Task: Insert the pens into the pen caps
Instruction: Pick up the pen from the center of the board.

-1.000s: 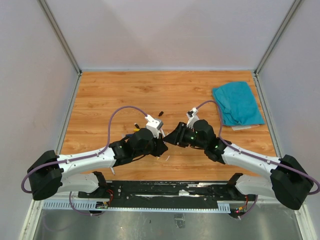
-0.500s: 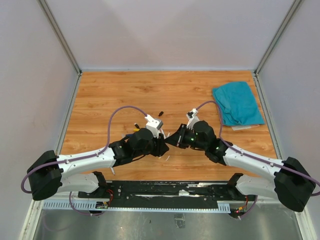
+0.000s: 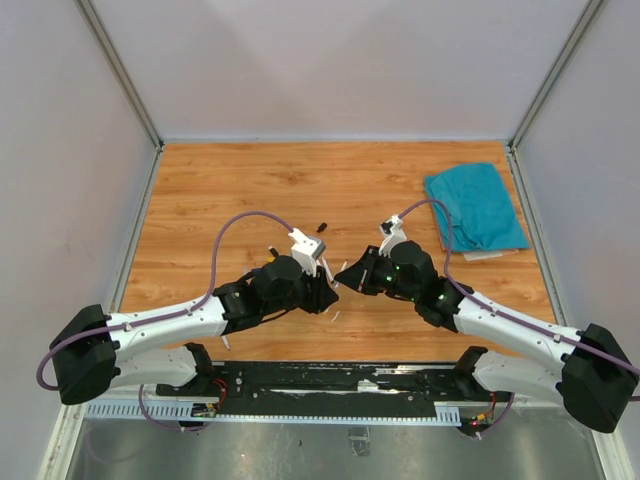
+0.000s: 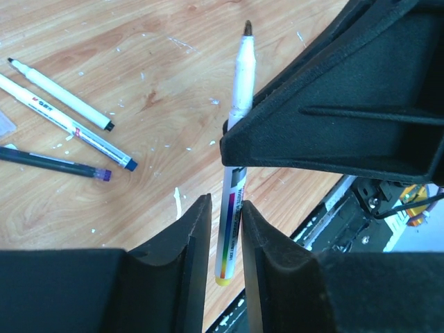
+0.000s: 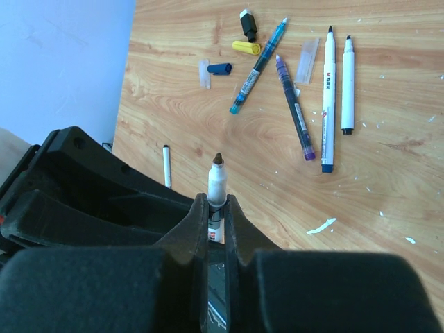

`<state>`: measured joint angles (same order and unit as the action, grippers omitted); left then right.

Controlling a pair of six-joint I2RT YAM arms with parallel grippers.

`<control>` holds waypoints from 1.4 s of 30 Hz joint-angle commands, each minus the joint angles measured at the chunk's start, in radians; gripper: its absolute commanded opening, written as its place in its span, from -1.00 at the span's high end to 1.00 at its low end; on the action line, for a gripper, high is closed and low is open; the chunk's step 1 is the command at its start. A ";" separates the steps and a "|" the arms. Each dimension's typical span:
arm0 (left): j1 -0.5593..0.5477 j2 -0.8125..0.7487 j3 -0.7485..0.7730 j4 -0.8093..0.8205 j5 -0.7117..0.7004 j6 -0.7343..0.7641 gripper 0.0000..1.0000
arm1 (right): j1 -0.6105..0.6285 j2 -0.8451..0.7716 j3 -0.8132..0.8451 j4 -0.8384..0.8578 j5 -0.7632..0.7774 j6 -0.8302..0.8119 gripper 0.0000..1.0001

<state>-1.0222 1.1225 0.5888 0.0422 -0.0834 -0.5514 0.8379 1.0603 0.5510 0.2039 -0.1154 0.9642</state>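
Plainly a light, stiff, slick plastic stick, the uncapped pen (image 4: 238, 83) is held off the tabletop (image 3: 220, 190), in the spot where the two end effectors meet. The right end effector (image 5: 217, 198) is clamped on the pale barrel just behind the dark nib, which pokes out beyond its fingertips. The left end effector (image 4: 225, 205) closely flanks the banded rear part, the yellow end sitting back between its fingers, but I cannot tell whether they actually press on it. I judge that so slim and round a barrel is apt to twist or slide between flat pads, so a square hold on the mid-barrel suits it best, leaving the fragile felt nib free. Ahead of the right end effector, well apart, lie the loose pens (image 5: 328, 97) and, farther on, the yellow cap (image 5: 246, 47) and black cap (image 5: 248, 26), small and likely to roll or skid if nudged. Bare wood surrounds that cluster, and a cloth (image 3: 475, 208) lies off to the right end effector's outer side.
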 commanded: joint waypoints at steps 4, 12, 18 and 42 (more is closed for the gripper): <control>0.003 -0.010 -0.024 0.009 0.049 0.027 0.56 | 0.006 -0.009 0.030 -0.016 0.045 -0.021 0.99; 0.003 0.002 -0.029 0.012 0.068 0.024 0.52 | 0.006 0.004 0.014 0.038 0.024 0.008 0.99; 0.003 0.007 -0.029 0.003 0.073 0.030 0.42 | 0.006 -0.001 0.002 0.054 0.030 0.019 0.96; 0.004 -0.072 0.064 -0.224 -0.175 -0.012 0.99 | -0.065 -0.206 0.020 -0.177 0.126 -0.238 -0.55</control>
<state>-1.0222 1.0924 0.6090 -0.1307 -0.1867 -0.5514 0.8146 0.9302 0.5510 0.1364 -0.0498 0.8425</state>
